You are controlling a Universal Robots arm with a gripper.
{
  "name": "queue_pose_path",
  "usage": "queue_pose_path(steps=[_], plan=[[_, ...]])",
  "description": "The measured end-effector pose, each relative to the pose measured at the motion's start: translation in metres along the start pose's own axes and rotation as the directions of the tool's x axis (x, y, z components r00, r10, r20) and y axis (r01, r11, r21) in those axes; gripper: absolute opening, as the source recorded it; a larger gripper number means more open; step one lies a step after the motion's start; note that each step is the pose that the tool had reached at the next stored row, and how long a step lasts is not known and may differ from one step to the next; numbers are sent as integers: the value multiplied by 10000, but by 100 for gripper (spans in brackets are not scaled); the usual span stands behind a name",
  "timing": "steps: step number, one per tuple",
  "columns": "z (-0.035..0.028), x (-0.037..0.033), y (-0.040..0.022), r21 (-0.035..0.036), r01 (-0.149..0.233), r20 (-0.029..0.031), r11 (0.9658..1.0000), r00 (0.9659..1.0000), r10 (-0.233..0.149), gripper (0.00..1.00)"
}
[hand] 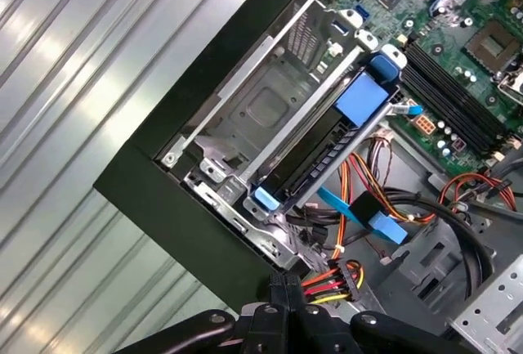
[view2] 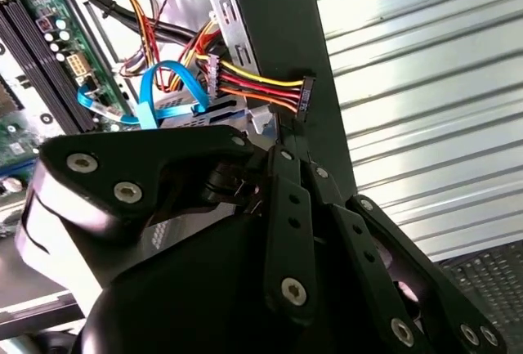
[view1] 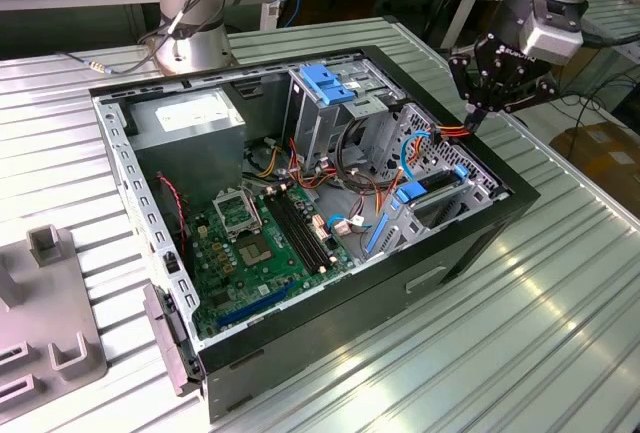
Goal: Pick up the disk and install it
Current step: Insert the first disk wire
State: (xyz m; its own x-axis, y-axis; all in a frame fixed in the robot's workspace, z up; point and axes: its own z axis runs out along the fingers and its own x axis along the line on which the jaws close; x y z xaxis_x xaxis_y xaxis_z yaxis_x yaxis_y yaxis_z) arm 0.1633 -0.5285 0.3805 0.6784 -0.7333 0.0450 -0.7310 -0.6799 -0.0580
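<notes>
- Ribbed metal table (view1: 560, 333) carries an open black computer case (view1: 440, 253) lying on its side, with its green motherboard (view1: 255, 243) exposed.
- Disk (hand: 310, 154) is inside the case, seated in the metal drive cage (hand: 270, 109) at the case's corner nearest the gripper. Blue bracket ends show at both ends of the disk. In the exterior view the disk (view1: 440, 183) lies just under the case rim.
- Gripper (view1: 478, 118) hangs over that same case corner, above the rim.
- In both wrist views the jaws are narrow, tips pinched on a black power connector (view2: 306, 95) with red, yellow and orange wires running back into the case.
- Blue data cable (view2: 151, 92) loops inside the case beside the disk.
- Grey power supply (view1: 190, 118) sits at the far case corner. Its white label's print is too small to read.
- Blue latch (view1: 325, 83) tops the tall cage at the case's back wall.
</notes>
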Motion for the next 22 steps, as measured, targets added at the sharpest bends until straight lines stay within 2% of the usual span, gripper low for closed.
queue_pose_path(steps=[3,4,7,8,11,14,17,18,19,20,22], plan=[[11,1,-1,100,366,-70,9993,9993,-365,16],[16,2,-2,140,512,-101,9986,9986,-511,24],[29,5,-5,213,847,-165,9962,9963,-844,25],[32,6,-6,223,932,-173,9954,9955,-929,31],[46,12,-14,248,1142,-175,9931,9933,-1138,31],[62,17,-21,292,1449,-197,9890,9893,-1443,31],[78,21,-26,364,1838,-242,9823,9828,-1830,31],[87,21,-27,402,2059,-264,9778,9784,-2049,31],[128,9,-39,442,2295,-286,9723,9731,-2284,31],[160,3,-90,480,2547,-315,9658,9668,-2534,31],[168,-3,-84,485,2552,-360,9657,9666,-2537,31]])
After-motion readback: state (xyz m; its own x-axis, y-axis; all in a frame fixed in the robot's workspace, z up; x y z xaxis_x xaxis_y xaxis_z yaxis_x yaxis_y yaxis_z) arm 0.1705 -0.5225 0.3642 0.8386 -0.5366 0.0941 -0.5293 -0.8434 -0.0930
